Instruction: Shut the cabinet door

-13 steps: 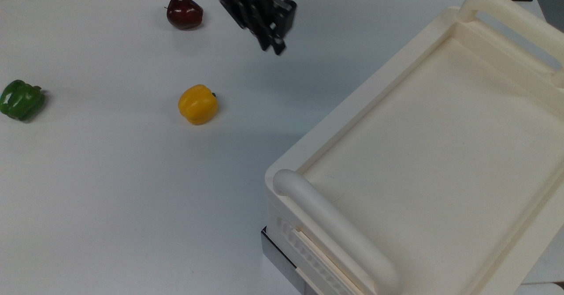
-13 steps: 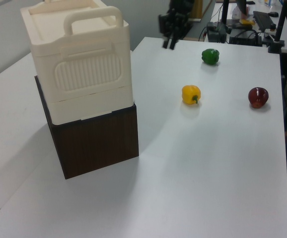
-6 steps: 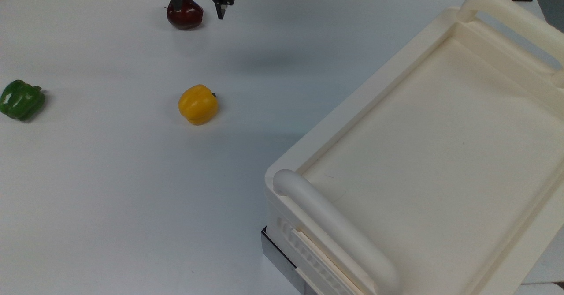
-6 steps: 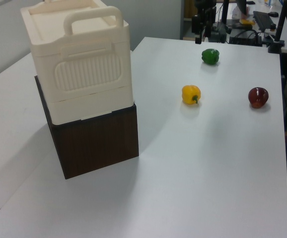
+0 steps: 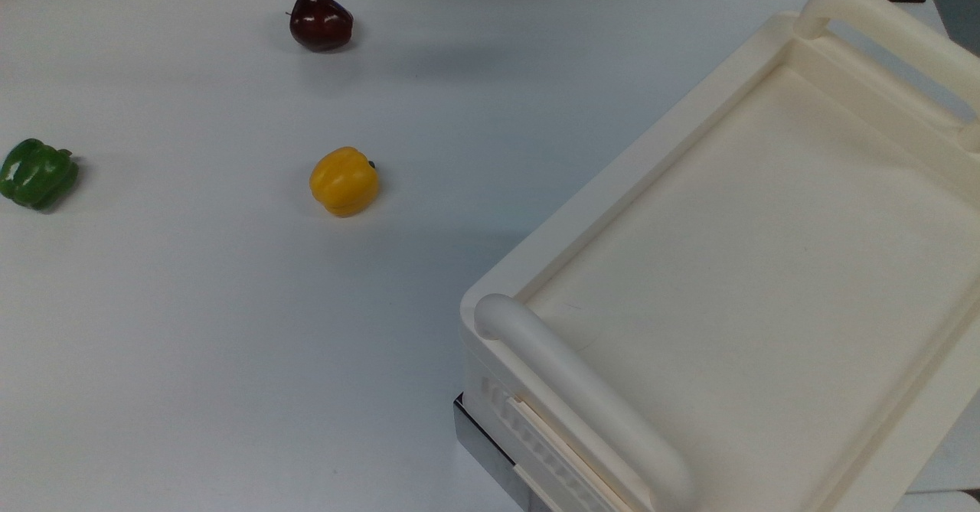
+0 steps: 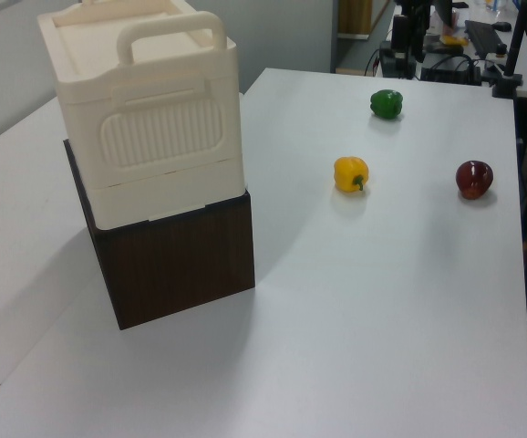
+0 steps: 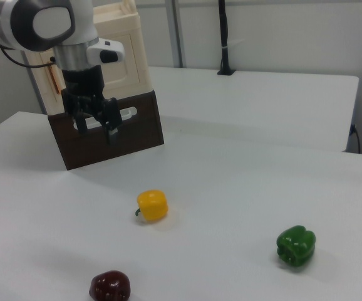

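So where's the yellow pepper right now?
The yellow pepper sits on the white table in the top view, between the green pepper on the top view's left and the cabinet on the top view's right.

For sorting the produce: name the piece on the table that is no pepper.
The dark red apple is the odd one: round and glossy, while the yellow pepper and the green pepper are lobed.

No text, label, brand, number or sign can be read anywhere. The surfaces in all three views are plain and unmarked.
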You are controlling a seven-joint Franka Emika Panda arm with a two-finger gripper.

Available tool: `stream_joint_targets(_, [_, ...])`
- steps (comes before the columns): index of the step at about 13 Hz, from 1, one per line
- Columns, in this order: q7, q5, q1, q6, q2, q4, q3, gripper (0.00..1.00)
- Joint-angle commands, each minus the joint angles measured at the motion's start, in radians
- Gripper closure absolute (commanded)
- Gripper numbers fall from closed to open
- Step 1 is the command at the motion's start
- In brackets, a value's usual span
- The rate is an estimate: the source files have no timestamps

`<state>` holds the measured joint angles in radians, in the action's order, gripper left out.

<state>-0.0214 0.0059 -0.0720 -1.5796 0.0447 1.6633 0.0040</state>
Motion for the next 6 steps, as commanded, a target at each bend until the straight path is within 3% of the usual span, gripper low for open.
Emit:
stream_joint_targets(1, [0.024, -0.015, -0.003, 0.050, 0.038, 0.029, -0.001, 0.00])
stream_joint_targets(6, [0.024, -0.017, -0.022, 0.069, 0.040, 0.013, -0.006, 0.00])
